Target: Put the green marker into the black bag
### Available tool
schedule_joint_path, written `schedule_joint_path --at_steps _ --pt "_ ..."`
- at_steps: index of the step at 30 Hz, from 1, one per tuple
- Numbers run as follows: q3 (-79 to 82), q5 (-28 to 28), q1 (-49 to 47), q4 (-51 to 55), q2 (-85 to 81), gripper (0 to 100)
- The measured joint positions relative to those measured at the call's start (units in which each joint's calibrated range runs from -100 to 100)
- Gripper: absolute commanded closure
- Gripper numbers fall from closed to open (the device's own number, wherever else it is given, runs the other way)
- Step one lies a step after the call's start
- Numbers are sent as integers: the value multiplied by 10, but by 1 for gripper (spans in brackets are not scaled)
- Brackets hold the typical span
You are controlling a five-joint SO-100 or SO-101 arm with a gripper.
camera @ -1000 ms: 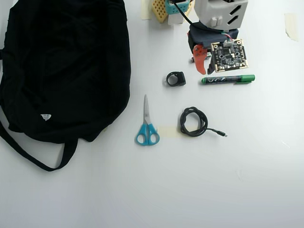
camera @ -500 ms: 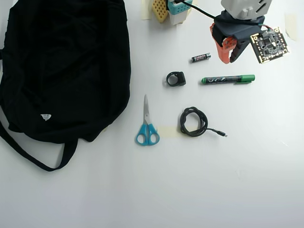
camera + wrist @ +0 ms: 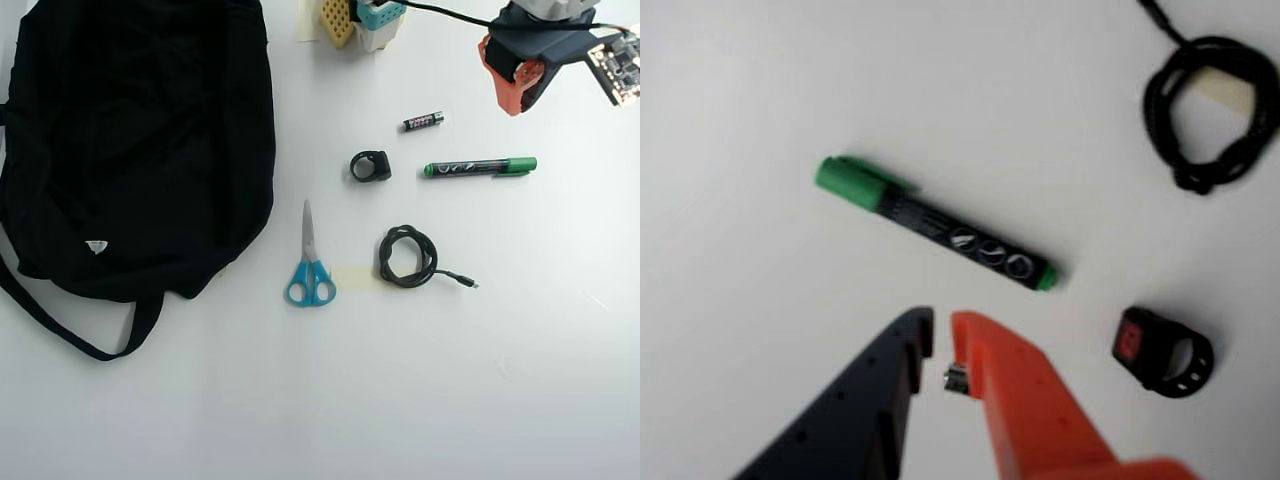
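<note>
Now, in the wrist view, the hand [image 3: 940, 345] enters from the bottom edge with its dark finger and its orange finger almost together, only a thin slit between the tips, and nothing held there. Just beyond the tips the green marker [image 3: 936, 222] lies slantwise on the white worktop [image 3: 760, 90], its green cap up to the left. A small black ring-shaped part with a red face [image 3: 1162, 352] sits at the lower right, and a coiled black cable [image 3: 1212, 110] at the upper right. The picture is blurred.

In the overhead view, the hand [image 3: 520, 85] is at the top right corner, well above the marker [image 3: 480, 166]. A second ago it hung over the marker's left end; since then it has swung away to the right and toward the top edge, which uncovers a little black battery [image 3: 423, 121]. The marker has not shifted. The black bag [image 3: 130, 140] fills the left side, far from the marker, with blue-handled scissors [image 3: 310, 260], the ring part [image 3: 369, 165] and the cable [image 3: 408, 256] between them.

I judge the grasp has not begun: the arm appears to be lining up afresh, and its fingers must spread before they can come down astride the barrel.
</note>
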Motion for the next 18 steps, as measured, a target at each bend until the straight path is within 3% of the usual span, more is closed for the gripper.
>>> schedule_joint_path --at_steps 18 --pt "38 0 -33 0 0 98"
